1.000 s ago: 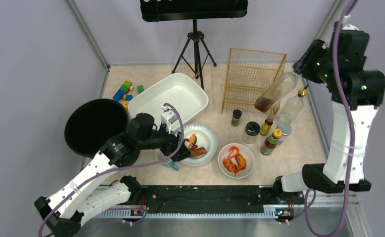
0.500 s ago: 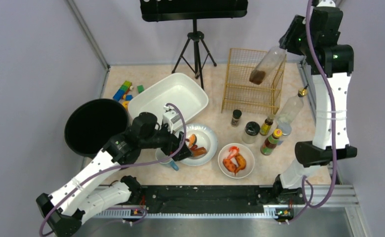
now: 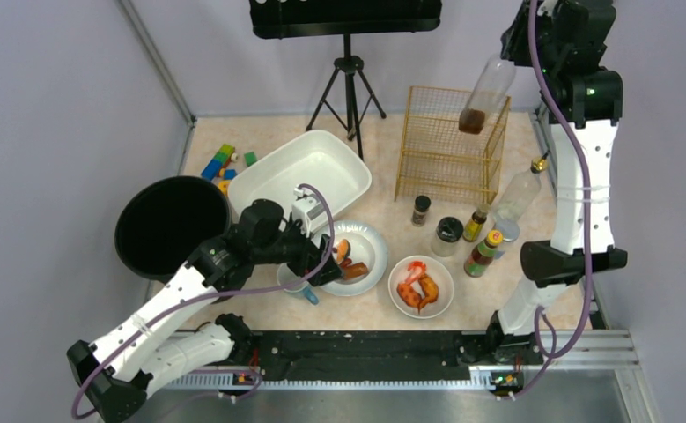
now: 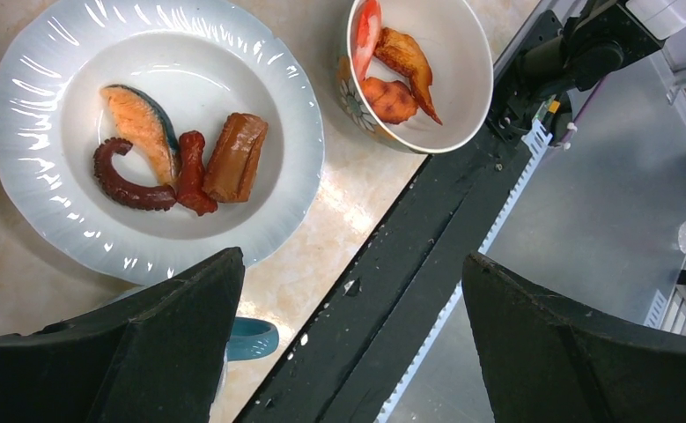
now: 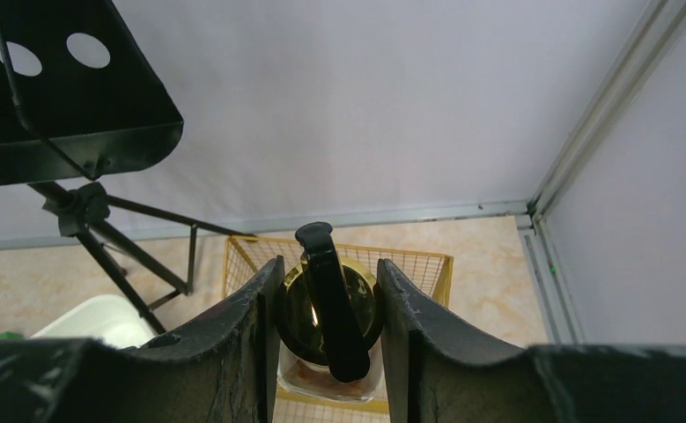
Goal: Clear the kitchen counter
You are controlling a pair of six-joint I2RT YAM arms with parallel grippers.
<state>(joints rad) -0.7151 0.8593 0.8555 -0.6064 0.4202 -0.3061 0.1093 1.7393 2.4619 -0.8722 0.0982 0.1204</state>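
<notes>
The kitchen counter [image 3: 515, 273] is beige marbled stone; it also shows in the left wrist view [image 4: 339, 194]. My right gripper [image 3: 504, 55] is shut on the gold cap of a clear bottle [image 3: 483, 97] with brown liquid at its bottom. It holds the bottle high, hanging upright over the gold wire rack [image 3: 445, 145]. In the right wrist view the gripper [image 5: 328, 273] clamps the bottle [image 5: 330, 308]. My left gripper [image 3: 321, 269] is open and empty, well above the counter beside a white plate [image 3: 374, 242] of food. In the left wrist view the gripper [image 4: 350, 256] hovers over the counter by the blue cup.
A white tub [image 3: 269, 176], a round black bin [image 3: 167, 225], toy blocks [image 3: 220, 163] and a tripod [image 3: 350, 88] stand at the back left. A bowl [image 3: 445, 300] of food, a blue cup [image 3: 308, 293], several jars and sauce bottles [image 3: 484, 251] and a clear bottle [image 3: 520, 189] stand nearby.
My right arm has lifted the bottle up and back from beside the sauce bottles to above the rack, turning it upright. The left arm has barely moved.
</notes>
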